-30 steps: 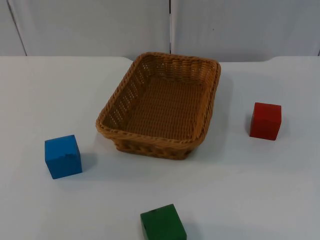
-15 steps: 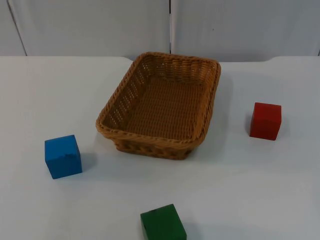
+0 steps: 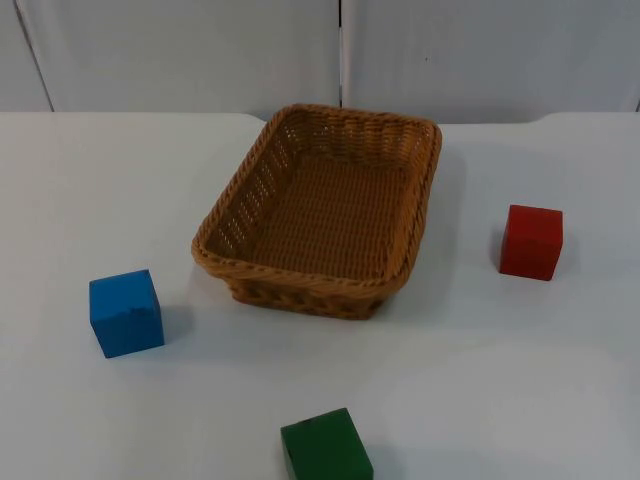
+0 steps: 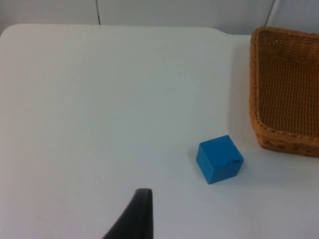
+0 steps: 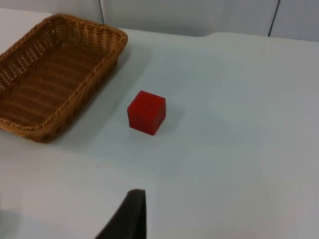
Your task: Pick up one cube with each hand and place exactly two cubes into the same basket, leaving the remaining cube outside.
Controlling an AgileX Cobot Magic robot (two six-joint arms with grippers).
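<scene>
An empty tan woven basket [image 3: 300, 279] sits mid-table. The blue cube [image 3: 126, 312] lies to its left front, the red cube [image 3: 531, 241] to its right, and the green cube [image 3: 325, 446] at the table's near edge. My left gripper [image 4: 139, 214] hangs above the table, well back from the blue cube [image 4: 220, 159], with the basket's wall [image 4: 256, 109] beyond. My right gripper [image 5: 130, 214] hovers likewise, short of the red cube [image 5: 146, 112] beside the basket [image 5: 30, 130]. Both arms are moving slowly.
The white table top [image 3: 500, 380] ends at the grey partition wall [image 3: 200, 50] behind the basket. Bare table lies between each cube and the basket.
</scene>
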